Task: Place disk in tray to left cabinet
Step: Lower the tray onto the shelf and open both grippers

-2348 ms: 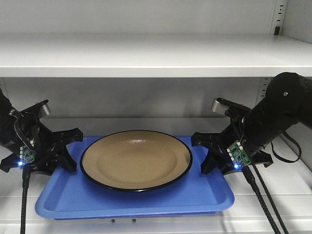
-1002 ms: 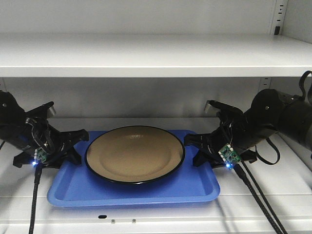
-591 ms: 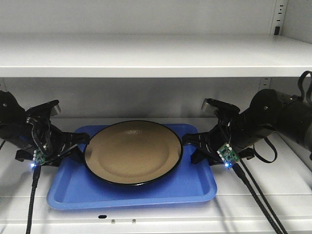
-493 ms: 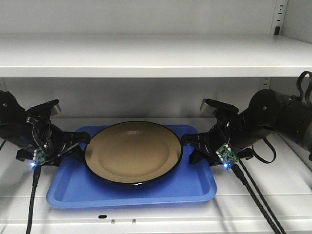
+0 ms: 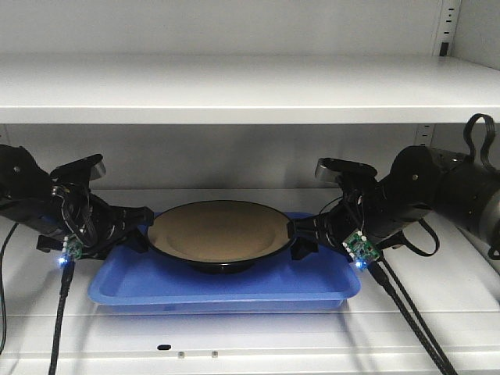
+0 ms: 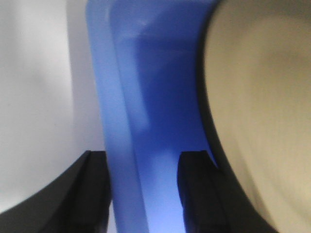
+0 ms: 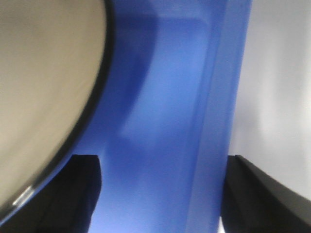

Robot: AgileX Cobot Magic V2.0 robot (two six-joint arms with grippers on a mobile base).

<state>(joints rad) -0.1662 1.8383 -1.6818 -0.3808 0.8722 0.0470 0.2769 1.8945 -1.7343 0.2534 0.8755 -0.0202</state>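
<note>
The tan disk (image 5: 219, 228) with its black rim lies in the blue tray (image 5: 226, 287), which rests flat on the lower shelf (image 5: 258, 336) of the left cabinet. My left gripper (image 5: 139, 229) is at the tray's left end. In the left wrist view it (image 6: 142, 156) straddles the tray rim (image 6: 109, 121), fingers close on both sides, with the disk (image 6: 262, 111) just beside. My right gripper (image 5: 301, 234) is at the right end. In its wrist view it (image 7: 163, 160) stands wide apart over the tray rim (image 7: 221, 107), with the inner finger well clear of the wall, beside the disk (image 7: 43, 87).
An upper shelf (image 5: 234, 86) hangs low over the tray and both arms. A perforated rail (image 5: 447, 27) runs up the back right corner. Black cables (image 5: 414, 312) trail from the right arm across the shelf front, and another cable (image 5: 56, 328) hangs from the left.
The tray with the disk has moved deeper into the cabinet and gone from tilted toward the camera to lying flat on the shelf. Both arms went in with it.
</note>
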